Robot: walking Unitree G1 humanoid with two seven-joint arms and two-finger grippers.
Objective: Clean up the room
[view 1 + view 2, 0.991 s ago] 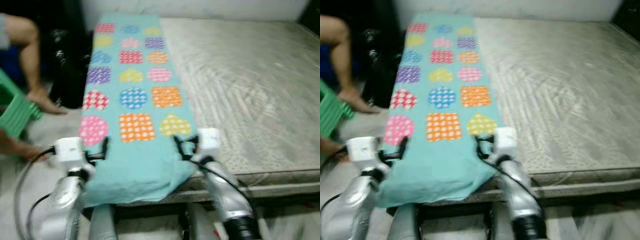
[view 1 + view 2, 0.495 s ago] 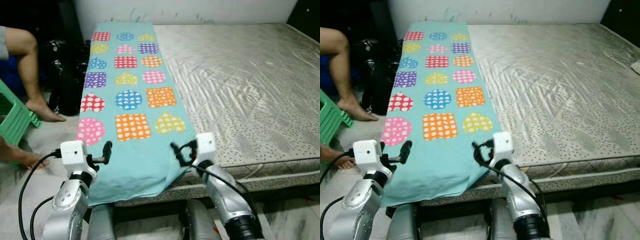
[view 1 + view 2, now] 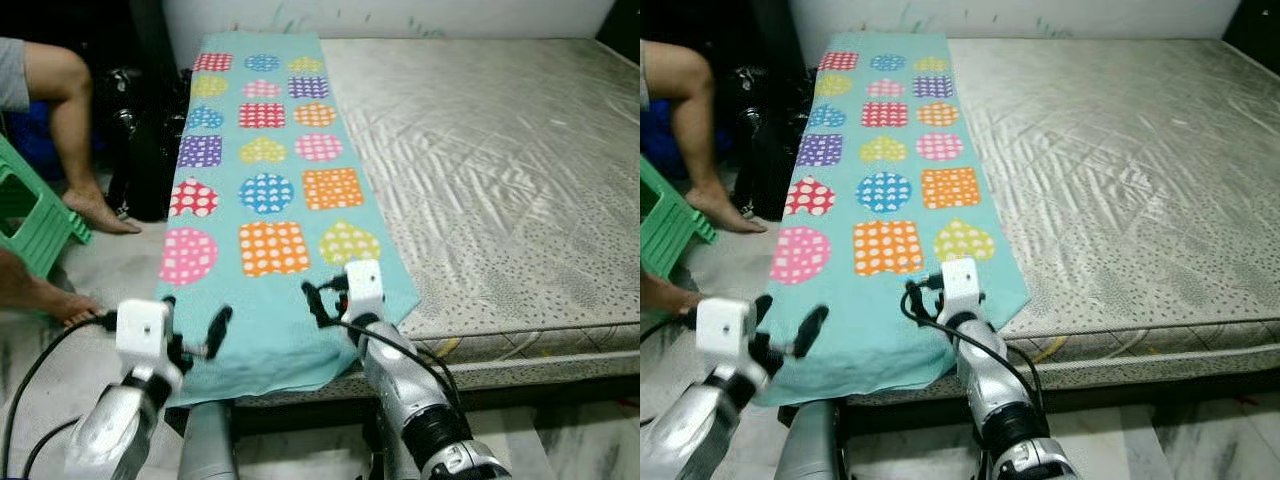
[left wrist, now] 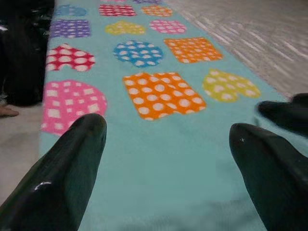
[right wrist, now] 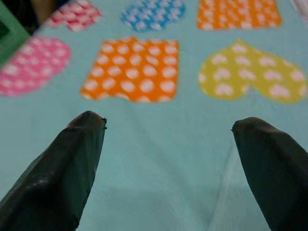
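Four cameras, one bed: head pair above, wrist pair close in.

The head's two eyes look forward and down along the long turquoise cloth with coloured dotted shapes (image 3: 270,190) on the grey quilted mattress (image 3: 500,170); both wrist cameras skim low over its near end, sharing the orange dotted square (image 4: 163,95).

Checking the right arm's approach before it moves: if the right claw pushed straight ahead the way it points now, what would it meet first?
Most likely the turquoise blanket itself. The right claw is open, just above the plain stretch, aimed toward the orange square patch and yellow heart patch. How high it rides above the cloth is unclear.
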